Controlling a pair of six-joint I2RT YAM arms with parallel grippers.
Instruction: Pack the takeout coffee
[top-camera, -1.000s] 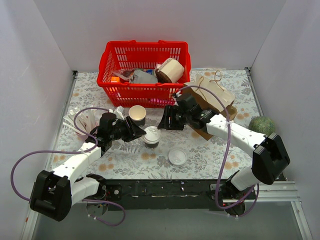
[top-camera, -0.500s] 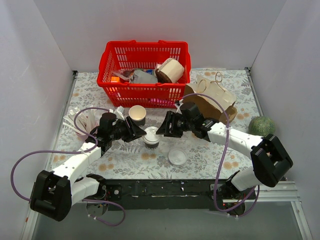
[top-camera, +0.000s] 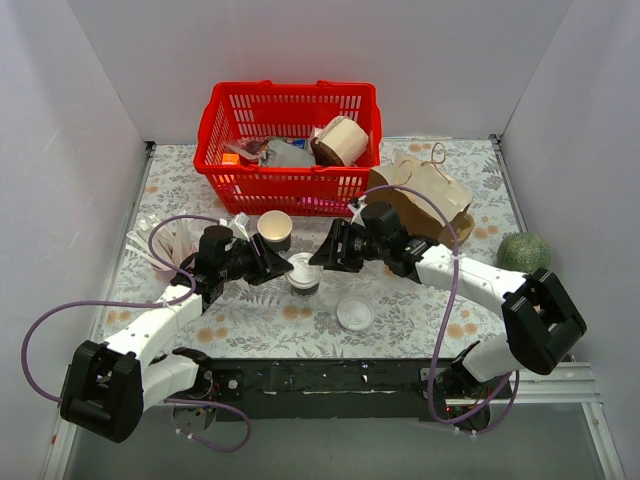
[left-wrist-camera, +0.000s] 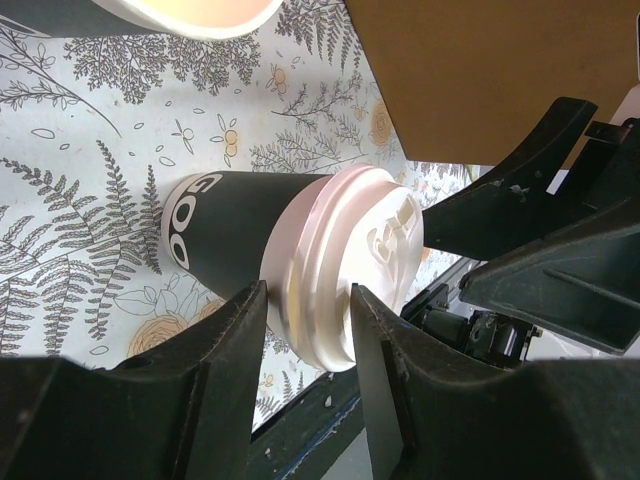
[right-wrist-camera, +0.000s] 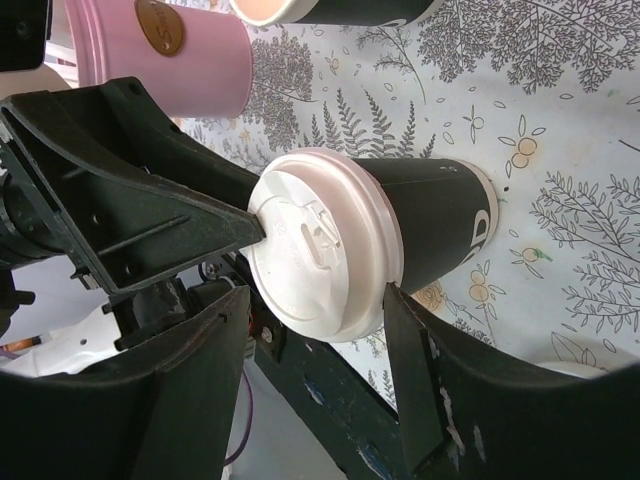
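The coffee (top-camera: 303, 274) stands upright on the bench (top-camera: 420, 310), near the middle and slightly towards the front, with its white lid on. The left tool (left-wrist-camera: 305, 300) reaches in from the left. Its two fingers sit on either side of the lid and appear to pinch the rim. This grip probably serves to steady the cup while the other arm comes in.

The right tool (right-wrist-camera: 318, 295) reaches in from the right at lid height, with its fingers spread. The lid lies between them, one finger close at the rim on each side, but nothing is clearly gripped on that side yet. This looks like both tools fitting the lid onto the cup. The bag (top-camera: 430, 195) lies at the right rear, within the right arm's reach and away from the left arm.

An open cup (top-camera: 274, 228) stands just behind the coffee. A loose lid (top-camera: 354, 313) lies in front and to the right. A red basket (top-camera: 215, 130) sits at the back.

Compared with a second ago, the right arm has only slightly shifted and turned its tool, which was already beside the lid. The coffee and the left arm have barely moved.
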